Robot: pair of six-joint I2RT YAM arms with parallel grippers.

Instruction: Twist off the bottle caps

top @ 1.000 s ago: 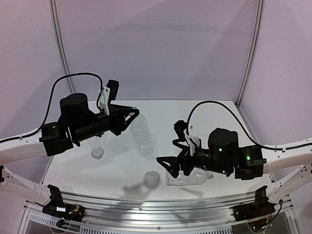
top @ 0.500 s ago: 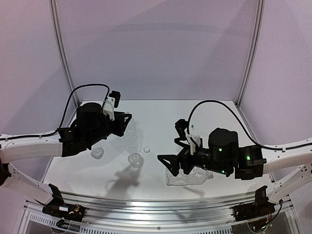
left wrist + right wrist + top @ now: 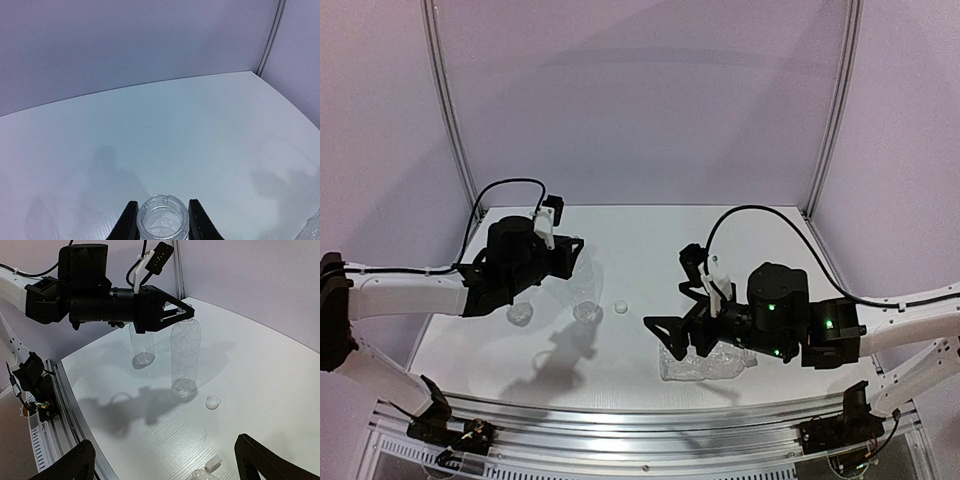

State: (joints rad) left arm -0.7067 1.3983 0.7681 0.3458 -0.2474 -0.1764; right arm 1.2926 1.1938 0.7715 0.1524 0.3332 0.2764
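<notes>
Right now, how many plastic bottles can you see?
3: an upright bottle held by the left gripper, a second bottle standing left of it, a third bottle lying by the right gripper.

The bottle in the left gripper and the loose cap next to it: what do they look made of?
The bottle looks like thin, clear, glossy plastic: the table shows through it, and its wall is ribbed and crinkled. Its open neck, pinched in the left gripper, looks thicker-walled. The cap looks like whitish translucent plastic, probably stiffer; it is too small to judge its finish.
</notes>
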